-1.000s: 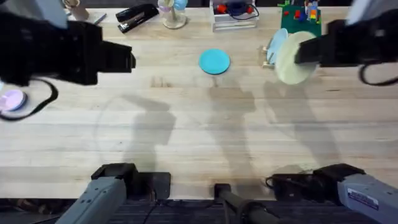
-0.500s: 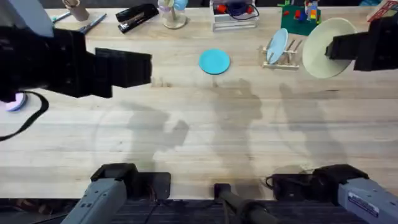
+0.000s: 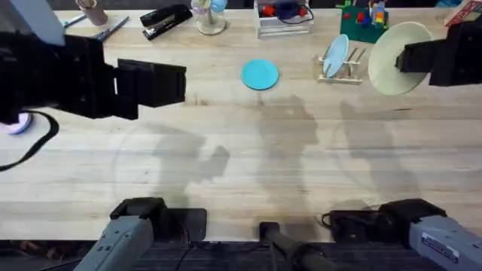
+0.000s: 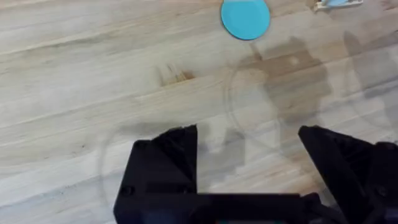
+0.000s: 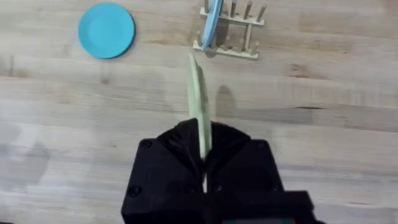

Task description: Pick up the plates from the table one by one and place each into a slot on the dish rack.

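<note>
One plate, the cream plate [image 5: 198, 93], is being carried edge-on in the right gripper [image 5: 204, 163], whose fingers are pinching shut on its rim so that the disc is standing upright and reaching forward from them. Just ahead of the plate's far edge the dish rack [image 5: 231, 34] is sitting on the table [image 3: 248, 165], with a paler light-blue plate [image 5: 212, 22] already leaning in a slot at one end (its other pegs look free). The turquoise plate [image 3: 260, 74] is lying flat on the wood, well off to the side of this gripper and beyond the rack's occupied end.

The left gripper [image 4: 249, 149] is hanging above bare wood with its fingers spread wide and nothing between them; the turquoise plate is lying well ahead of it.

The step in hand looks like slotting the cream plate. To do it well, the right arm is probably needing to keep the disc vertical and parallel to the light-blue plate, line its lower edge over a gap between free pegs rather than over a peg tip, then descend gently and let go only once the rim is bearing on the base. A tilted entry risks nudging the light rack or knocking the neighbouring plate.
</note>
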Action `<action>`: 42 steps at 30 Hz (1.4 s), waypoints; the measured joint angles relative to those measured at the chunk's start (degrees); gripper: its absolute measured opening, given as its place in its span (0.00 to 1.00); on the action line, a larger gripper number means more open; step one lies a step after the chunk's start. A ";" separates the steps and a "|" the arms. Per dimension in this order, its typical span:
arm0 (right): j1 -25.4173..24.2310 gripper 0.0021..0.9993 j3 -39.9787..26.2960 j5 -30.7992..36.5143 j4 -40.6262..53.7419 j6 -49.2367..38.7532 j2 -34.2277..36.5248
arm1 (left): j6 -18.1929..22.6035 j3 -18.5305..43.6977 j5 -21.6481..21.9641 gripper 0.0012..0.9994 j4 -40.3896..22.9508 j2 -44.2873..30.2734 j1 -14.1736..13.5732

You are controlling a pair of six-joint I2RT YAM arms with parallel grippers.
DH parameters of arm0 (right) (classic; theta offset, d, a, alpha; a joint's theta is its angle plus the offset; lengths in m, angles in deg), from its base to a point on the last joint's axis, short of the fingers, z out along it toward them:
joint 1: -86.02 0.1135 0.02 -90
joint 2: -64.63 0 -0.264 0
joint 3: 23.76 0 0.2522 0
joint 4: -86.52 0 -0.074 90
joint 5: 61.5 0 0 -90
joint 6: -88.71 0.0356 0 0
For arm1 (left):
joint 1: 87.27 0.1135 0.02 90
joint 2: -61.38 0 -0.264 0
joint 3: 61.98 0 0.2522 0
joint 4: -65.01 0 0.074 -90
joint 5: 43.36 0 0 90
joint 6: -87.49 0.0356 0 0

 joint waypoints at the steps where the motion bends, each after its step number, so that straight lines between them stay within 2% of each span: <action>1: 0.00 0.03 0.00 0.03 0.00 0.21 0.01 | 0.00 0.00 0.00 0.99 -0.35 0.00 0.00; 14: 0.00 0.03 0.00 6.93 -0.44 6.91 0.00 | 0.00 0.00 0.00 0.99 -1.27 0.00 0.00; 27: 0.00 0.03 0.00 7.34 -0.44 11.28 1.10 | 0.00 0.00 -0.01 0.99 -1.27 0.00 0.00; 42: 0.00 0.03 0.00 7.34 -3.52 11.88 3.78 | 0.00 0.00 -0.02 0.99 -1.27 0.00 0.00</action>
